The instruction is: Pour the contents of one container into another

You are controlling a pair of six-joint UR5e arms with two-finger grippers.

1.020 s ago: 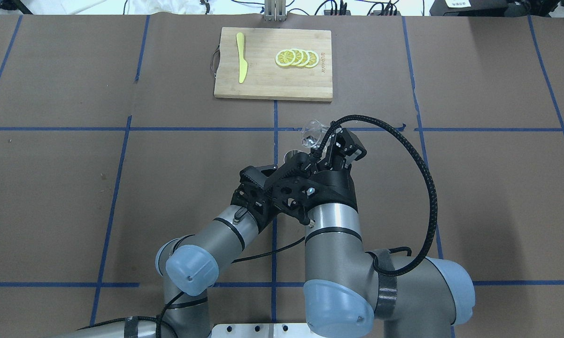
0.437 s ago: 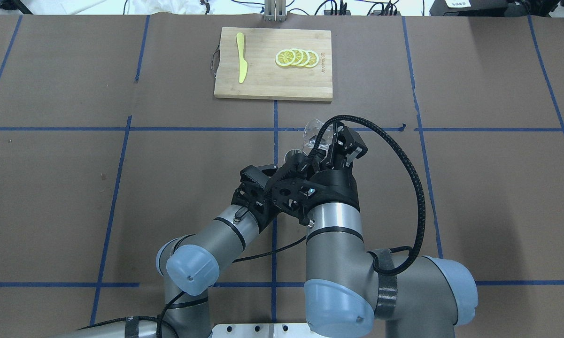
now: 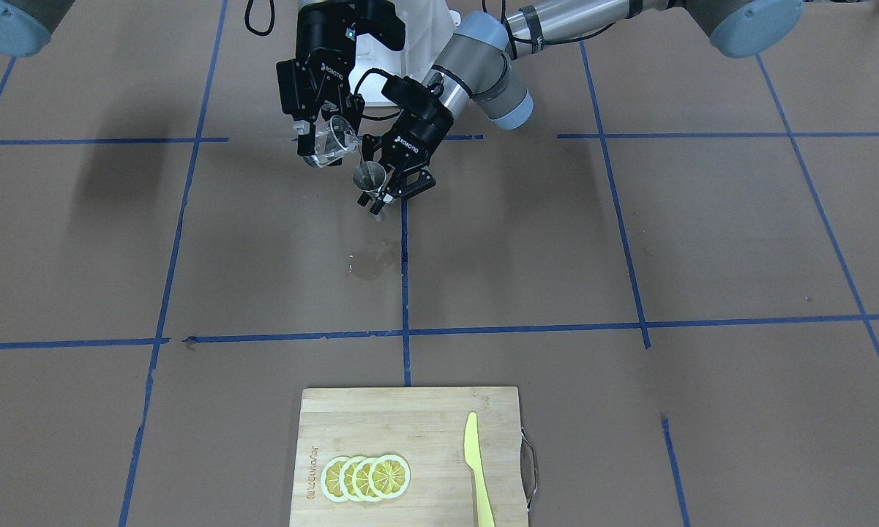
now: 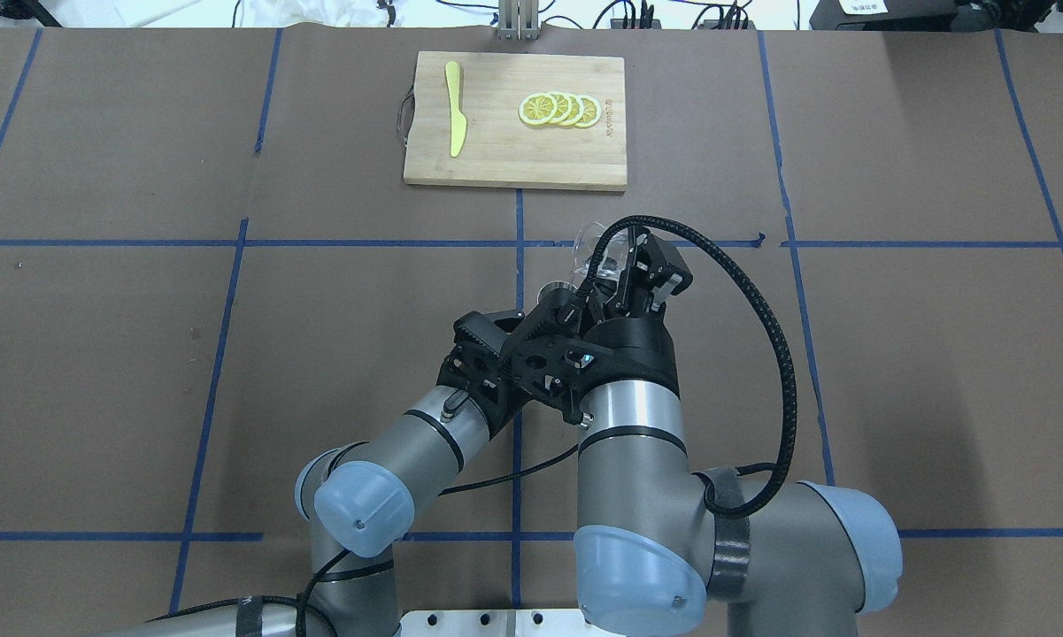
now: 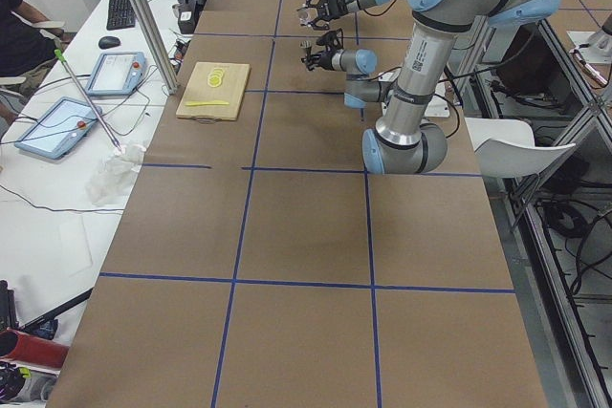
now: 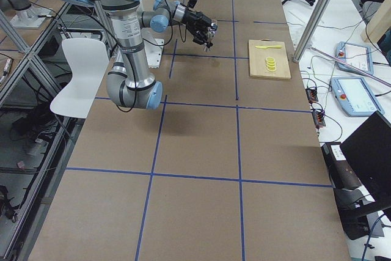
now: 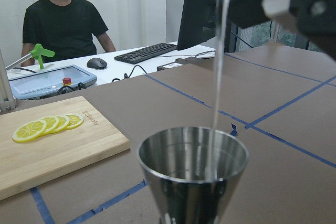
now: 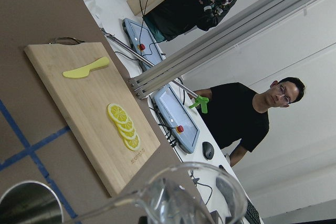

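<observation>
My right gripper point(image 3: 323, 143) is shut on the clear glass measuring cup point(image 3: 331, 142), held tilted in the air with its lip toward the jigger. My left gripper point(image 3: 389, 187) is shut on the grey steel jigger point(image 3: 369, 178), upright just below and beside the cup. In the left wrist view a thin stream point(image 7: 219, 66) falls into the jigger point(image 7: 192, 174). The overhead view shows the cup point(image 4: 589, 248) beyond the jigger's rim point(image 4: 550, 289). The cup's rim point(image 8: 184, 195) fills the bottom of the right wrist view, with the jigger point(image 8: 29, 203) at lower left.
A dark wet patch point(image 3: 369, 265) marks the brown paper below the jigger. A wooden cutting board point(image 4: 513, 150) at the far side carries lemon slices point(image 4: 559, 109) and a yellow knife point(image 4: 454, 119). A person sits beyond the table's far edge.
My right wrist has turned a little, tipping the cup further toward the jigger, and its cable loop has swung to the left. The left arm holds still.
</observation>
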